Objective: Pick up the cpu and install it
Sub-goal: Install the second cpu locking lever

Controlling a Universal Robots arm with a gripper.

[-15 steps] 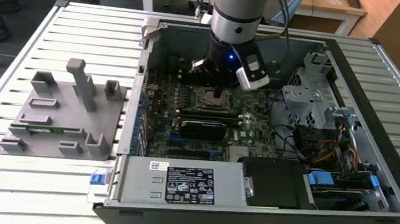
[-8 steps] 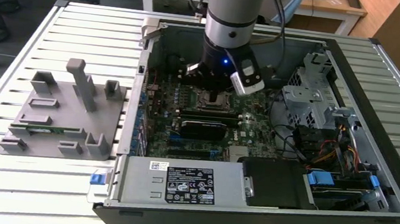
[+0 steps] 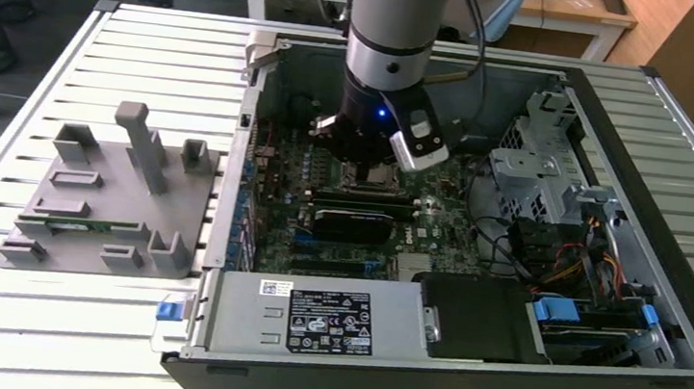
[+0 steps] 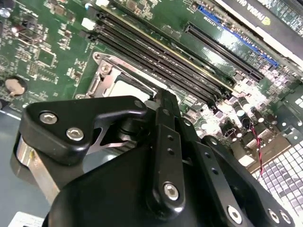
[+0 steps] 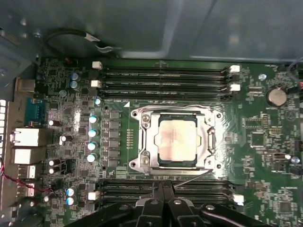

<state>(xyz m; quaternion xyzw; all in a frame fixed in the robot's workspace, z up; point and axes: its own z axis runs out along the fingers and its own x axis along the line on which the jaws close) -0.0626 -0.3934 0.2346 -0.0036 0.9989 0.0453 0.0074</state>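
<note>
Slatted metal tabletop (image 3: 143,47) carries an open black computer case (image 3: 637,380) in the exterior view, the arm's gripper (image 3: 370,163) lowered over the green motherboard (image 3: 447,226) inside; a grey moulded fixture tray (image 3: 100,217) sits outside the case. In the second wrist view, the matte black fingers (image 4: 163,142) appear pressed together, gripping nothing. In the first wrist view, the cpu (image 5: 177,140), square and silvery, lies seated in its metal-framed socket (image 5: 142,142), between two banks of long black memory slots (image 5: 163,80).
</note>
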